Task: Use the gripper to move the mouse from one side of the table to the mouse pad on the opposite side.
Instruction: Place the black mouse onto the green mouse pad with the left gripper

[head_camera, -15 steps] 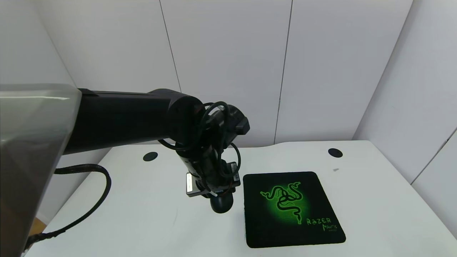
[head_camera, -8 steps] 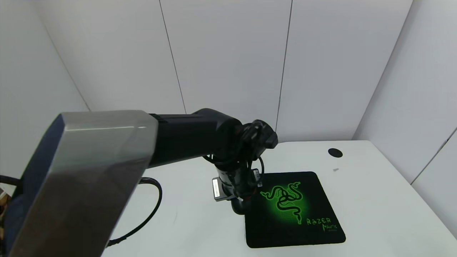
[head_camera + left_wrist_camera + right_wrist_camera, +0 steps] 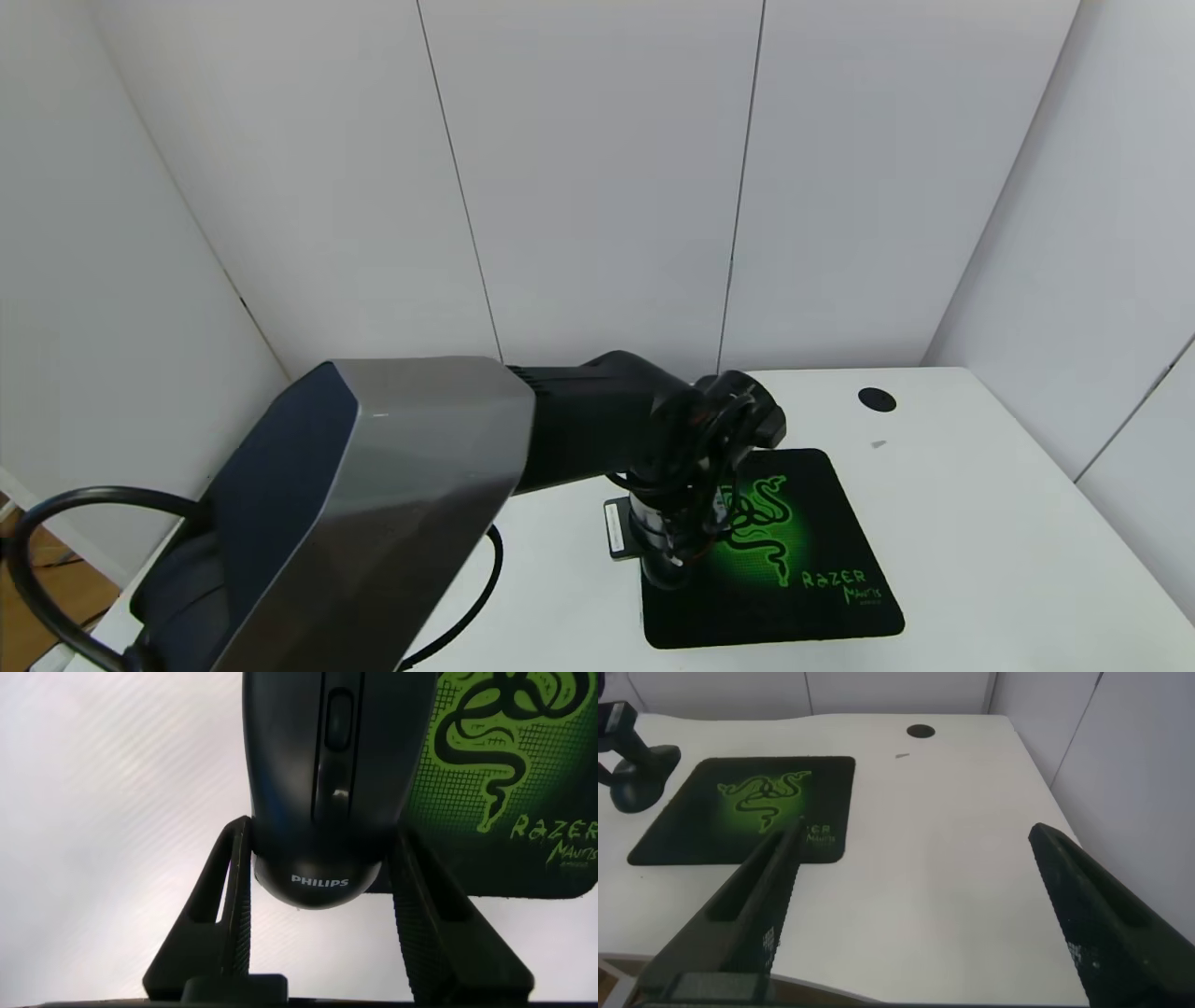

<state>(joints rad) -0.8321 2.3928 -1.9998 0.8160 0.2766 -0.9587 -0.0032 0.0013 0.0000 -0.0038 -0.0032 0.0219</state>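
Black mouse (image 3: 327, 775) with white lettering; black pad (image 3: 794, 569) with green snake emblem and green lettering; white table (image 3: 1008, 541) with round black hole (image 3: 877, 399); black left gripper (image 3: 322, 910).

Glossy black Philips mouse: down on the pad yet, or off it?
Cannot tell. The mouse sits clamped in the left gripper at the black Razer pad's near-left edge; contact underneath is hidden.

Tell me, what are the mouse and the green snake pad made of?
The mouse looks like smooth black plastic: it shines softly and has printed letters. The mouse pad looks like soft cloth, probably over rubber: up close it shows a fine woven grid and no shine.
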